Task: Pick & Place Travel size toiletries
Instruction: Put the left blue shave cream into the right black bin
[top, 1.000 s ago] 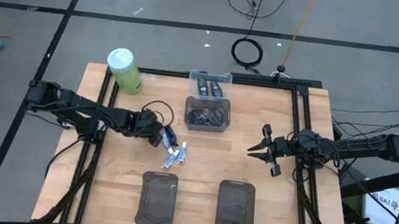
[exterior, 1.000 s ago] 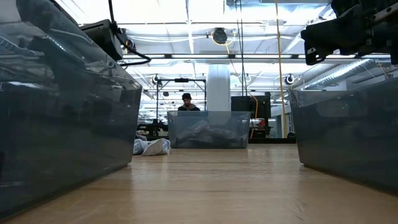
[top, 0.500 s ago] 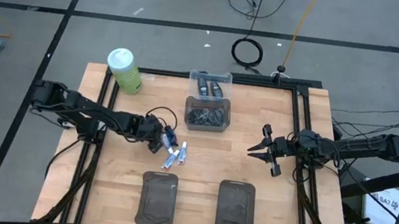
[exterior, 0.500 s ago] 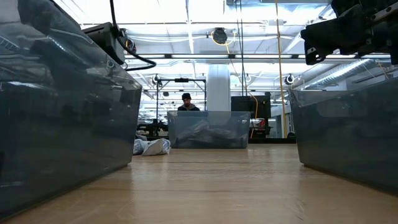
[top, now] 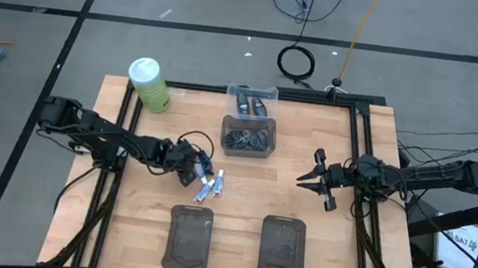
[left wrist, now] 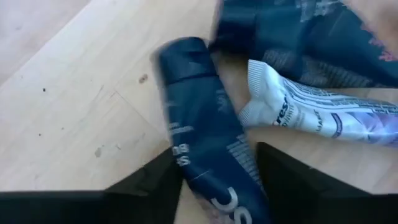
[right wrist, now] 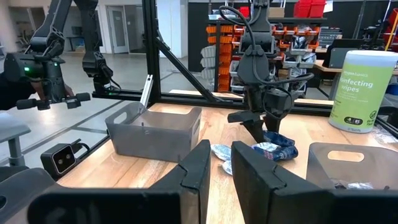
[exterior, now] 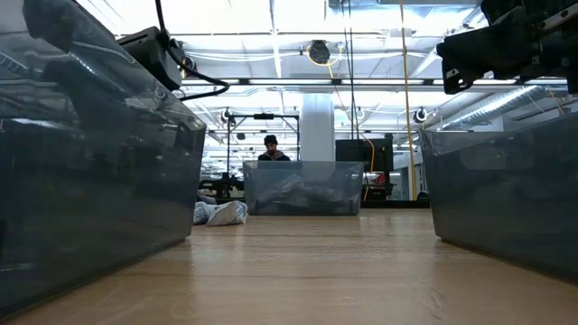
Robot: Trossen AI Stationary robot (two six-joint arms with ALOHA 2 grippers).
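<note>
1. The left gripper (top: 191, 170) sits low over the pale wooden table (top: 158, 206), at a small cluster of travel-size toiletries just left of the table's middle.
2. In the left wrist view its two dark fingers (left wrist: 155, 186) stand on either side of a dark blue mini tube with white lettering (left wrist: 202, 155). The jaws are part-way in; whether the pads already press the tube cannot be told.
3. The dark blue tube lies flat on the wood, its capped end pointing away from the wrist.
4. Just beside it lies a white-and-pale-blue mini tube (left wrist: 311, 112), and a second dark blue tube (left wrist: 298, 37) lies beyond both.
5. From above, the white-and-pale-blue tubes (top: 211, 186) lie just past the left gripper's tip, above the left dark grey rectangular tray (top: 190, 237).
6. A second dark grey rectangular tray (top: 283, 246) lies to its right, near the table's front edge.
7. A clear plastic bin (top: 250, 121) holding dark items stands at the back middle of the table.
8. A big green bottle with a white cap (top: 149, 84) stands at the back left corner.
9. The right gripper (top: 304, 181) waits above the table's right half, well apart from the toiletries, its fingers (right wrist: 199, 165) close together and holding nothing.
</note>
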